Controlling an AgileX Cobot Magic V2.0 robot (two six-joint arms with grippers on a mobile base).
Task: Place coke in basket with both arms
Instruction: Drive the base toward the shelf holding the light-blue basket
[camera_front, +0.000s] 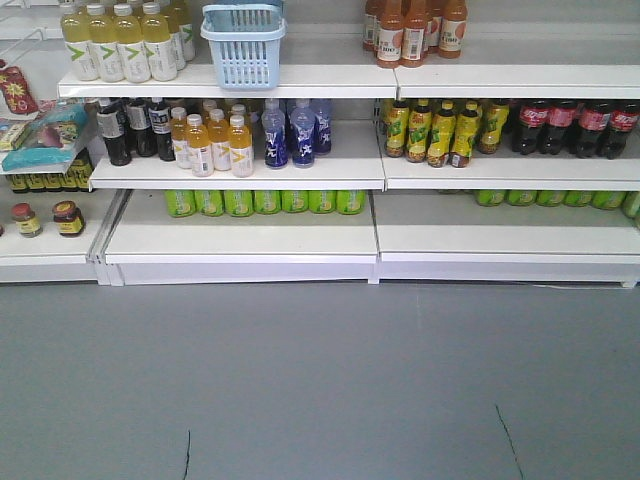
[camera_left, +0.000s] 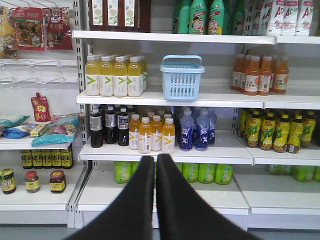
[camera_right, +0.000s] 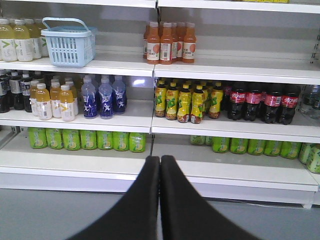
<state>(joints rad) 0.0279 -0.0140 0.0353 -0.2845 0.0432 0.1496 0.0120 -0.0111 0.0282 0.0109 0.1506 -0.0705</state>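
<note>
The light blue basket (camera_front: 243, 47) stands on the upper shelf next to yellow-green drink bottles; it also shows in the left wrist view (camera_left: 181, 78) and the right wrist view (camera_right: 68, 43). No red coke can shows in any view. My left gripper (camera_left: 155, 158) is shut and empty, held well back from the shelves and below the basket. My right gripper (camera_right: 160, 158) is shut and empty, also well back, pointing at the bottom shelf right of the basket. Neither gripper shows in the front view.
Dark cola bottles with red labels (camera_right: 263, 102) stand on the middle shelf at right. Orange bottles (camera_right: 169, 42), blue bottles (camera_right: 102, 96), yellow bottles (camera_right: 181, 101) and green cans (camera_right: 87, 139) fill the white shelves (camera_front: 240, 238). Grey floor (camera_front: 320, 380) lies in front.
</note>
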